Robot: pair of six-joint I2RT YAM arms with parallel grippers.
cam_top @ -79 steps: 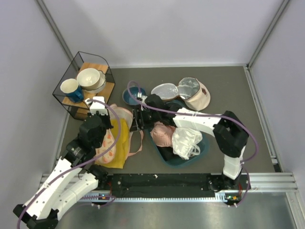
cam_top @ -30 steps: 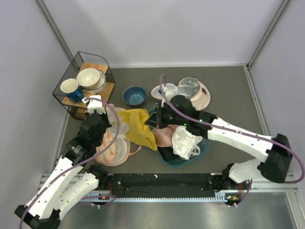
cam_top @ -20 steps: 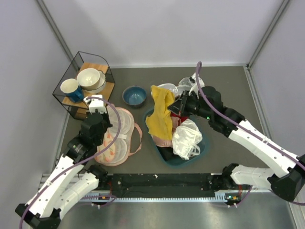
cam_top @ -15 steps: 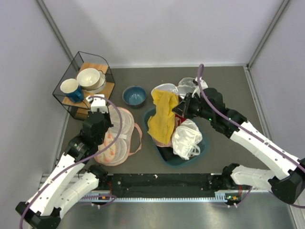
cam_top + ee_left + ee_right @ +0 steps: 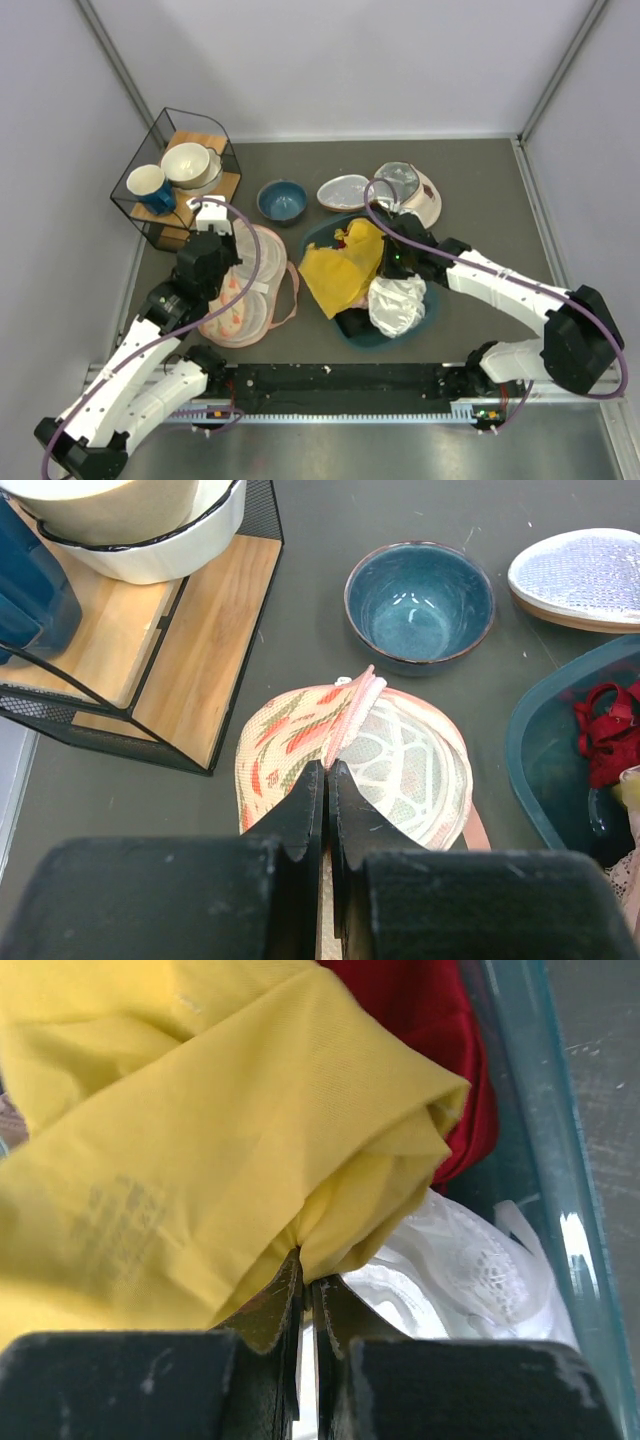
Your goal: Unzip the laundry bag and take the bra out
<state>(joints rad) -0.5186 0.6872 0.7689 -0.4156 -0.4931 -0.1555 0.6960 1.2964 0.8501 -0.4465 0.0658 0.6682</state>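
Mustard-yellow soft fabric bra (image 5: 180, 1130): one fold is pinched between the pressed-together fingers of the right pincer (image 5: 303, 1260). From the pincer the cloth spreads outward and drapes over the left rim of the teal plastic basin (image 5: 425, 318).

Directly beside the right pincer, inside the basin: white glossy bundle (image 5: 470, 1260) and dark red garment (image 5: 440, 1020). Beyond the right pincer, on the surface: beige round pouch with silver lining (image 5: 405, 190).

Left pincer (image 5: 327, 770): fingers closed on the zip edge of the peach-pink printed laundry bag (image 5: 290, 730). The bag lies flat beneath it, its mouth parted and white mesh lining showing. Nothing yellow is visible inside.

Beyond the left pincer: dark blue glazed bowl (image 5: 420, 605). To the left of the left pincer: black wire rack with wooden shelf (image 5: 200, 630), holding a cream bowl (image 5: 190, 163) and a blue mug (image 5: 150, 188).

Status, as judged: zip open, and the bra is out of the bag and well apart from it. What appears to remain is letting go of the garment.

Dark grey matte surface (image 5: 480, 190), with pale plain walls on three sides and a metal rail (image 5: 350, 385) along the near edge.
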